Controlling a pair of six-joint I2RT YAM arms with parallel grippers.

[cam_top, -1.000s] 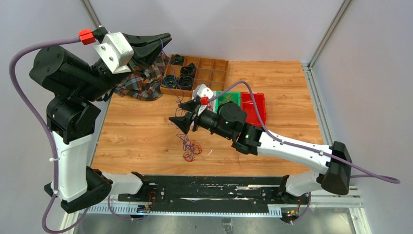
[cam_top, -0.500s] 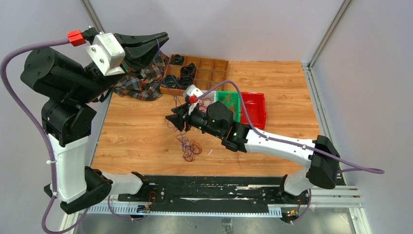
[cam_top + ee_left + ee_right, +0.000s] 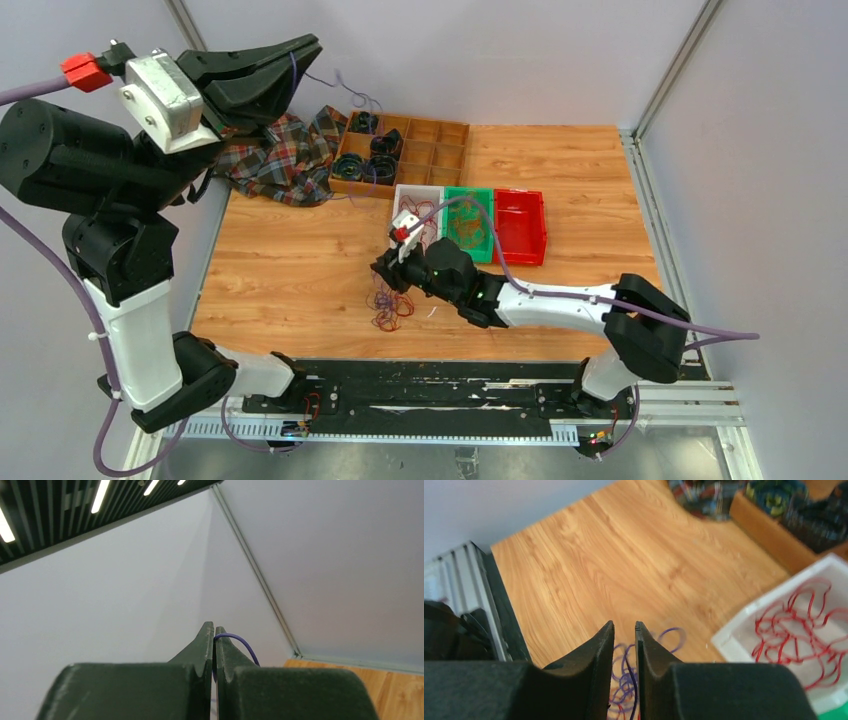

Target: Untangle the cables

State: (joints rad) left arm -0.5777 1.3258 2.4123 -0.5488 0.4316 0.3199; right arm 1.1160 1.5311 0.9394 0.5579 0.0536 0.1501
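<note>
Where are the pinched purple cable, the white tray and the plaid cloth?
purple cable (image 3: 245,644), left wrist view, its arched loop.
white tray (image 3: 730,639), right wrist view, corner rim.
plaid cloth (image 3: 283,160), top view, middle.

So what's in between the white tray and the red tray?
The green tray sits between the white tray and the red tray, all three side by side. The top view shows it.

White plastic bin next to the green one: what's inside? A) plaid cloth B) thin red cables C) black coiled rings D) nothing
B: the right wrist view shows a loose tangle of thin red cables lying inside the white plastic bin.
</note>
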